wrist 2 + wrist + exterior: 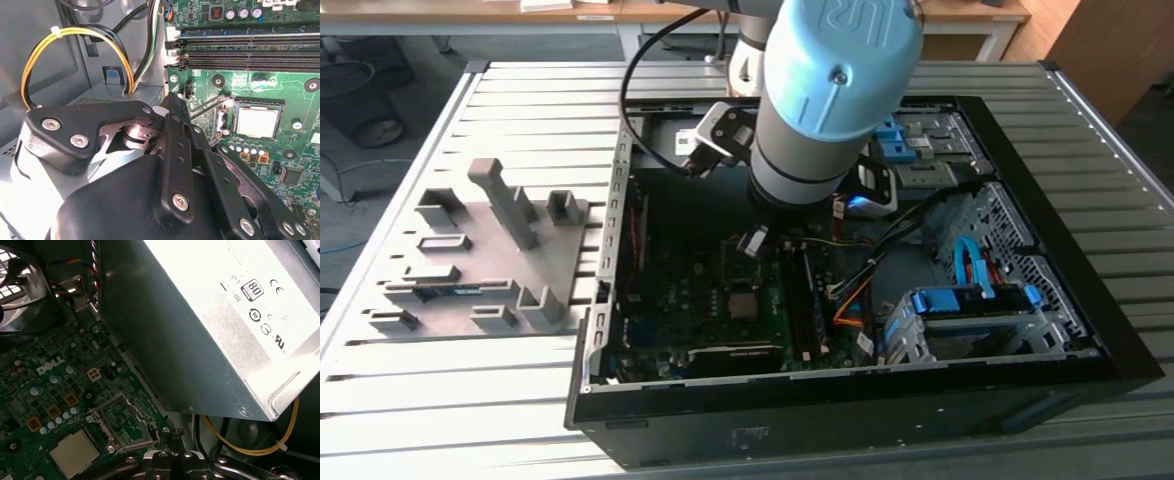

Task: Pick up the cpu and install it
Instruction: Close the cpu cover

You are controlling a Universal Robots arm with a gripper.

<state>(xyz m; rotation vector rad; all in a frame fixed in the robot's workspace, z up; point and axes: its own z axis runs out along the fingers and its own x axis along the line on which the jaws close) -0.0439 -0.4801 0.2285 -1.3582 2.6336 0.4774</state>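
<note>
The cpu (pixel 742 303) lies flat in its socket (pixel 260 102) on the green motherboard (pixel 680 290), at about 6 o'clock from the pincer (pixel 755 243) in the exterior view, apart from it. The pincer is pressed together. White lettering marks the motherboard; the grey power-supply box (pixel 210 330) carries printed symbols. The socket's hinged frame (pixel 125 426) lies swung open just beside the cpu

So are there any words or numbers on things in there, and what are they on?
power-supply box: a cluster of round badges and symbols, "80" and "CE" among them.
motherboard: a white printed logo word; tiny part labels, too small to read.
arm's blue cap: raised logo letters.
cpu: plain top, no print I can make out.
</note>
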